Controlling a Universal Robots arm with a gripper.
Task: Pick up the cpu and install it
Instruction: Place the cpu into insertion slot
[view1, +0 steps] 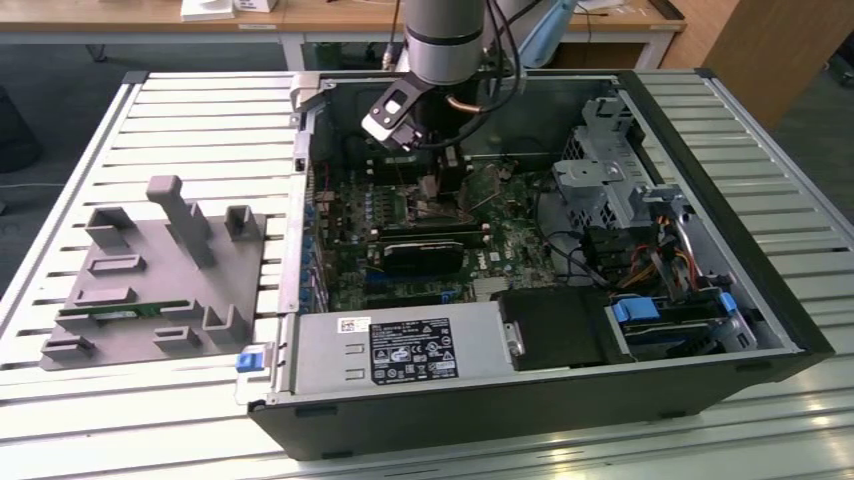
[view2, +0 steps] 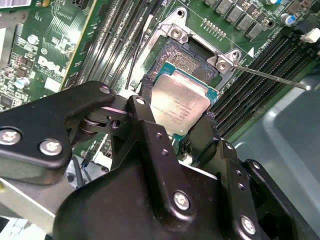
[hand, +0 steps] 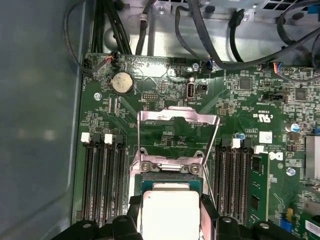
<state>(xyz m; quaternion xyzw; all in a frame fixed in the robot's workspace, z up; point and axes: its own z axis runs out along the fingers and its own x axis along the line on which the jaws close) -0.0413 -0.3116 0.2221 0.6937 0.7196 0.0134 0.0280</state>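
The cpu (view2: 181, 102), a flat square chip with a pale silver top and a thin green edge, sits between the two black fingers (view2: 141, 105) of my gripper (view2: 175, 114), which is shut on it. It hovers at the open socket (view2: 186, 54) on the green motherboard (hand: 165, 100). In the first wrist view the cpu (hand: 171, 212) lies just below the raised metal load plate (hand: 177, 117), with my gripper (hand: 171, 206) flanking it. In the exterior view my gripper (view1: 430, 180) reaches down into the open computer case (view1: 534, 400).
A thin socket lever (view2: 272, 76) sticks out beside the socket. Black memory slots (hand: 102, 175) run on both sides. A grey fixture tray (view1: 160, 270) holding a green memory stick (view1: 114, 313) lies at the exterior view's left. A power supply (view1: 400, 350), drive cage (view1: 614, 170) and cables crowd the case.
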